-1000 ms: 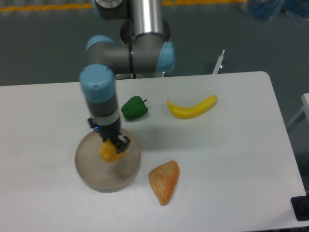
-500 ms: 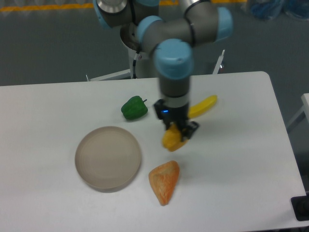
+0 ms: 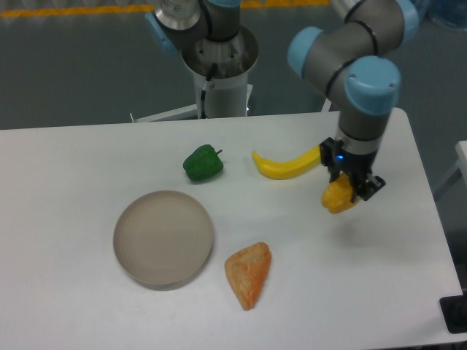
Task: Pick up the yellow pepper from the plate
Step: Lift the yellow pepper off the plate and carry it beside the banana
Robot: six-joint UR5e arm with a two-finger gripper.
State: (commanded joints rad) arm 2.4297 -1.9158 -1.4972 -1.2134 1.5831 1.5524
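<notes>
The gripper (image 3: 349,191) hangs over the table's right side, its fingers clamped on the yellow pepper (image 3: 338,197), held above the surface. The plate (image 3: 163,238) sits well apart to the left, near the green pepper (image 3: 202,163) and banana (image 3: 286,163).

Grey tubular arm links with light-blue joint caps, a silver cylindrical base column, and a small black end effector (image 3: 349,191) showing what may be a blue light.

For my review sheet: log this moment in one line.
hand: shut on yellow pepper | pepper: lifted, right of banana | plate: empty
</notes>
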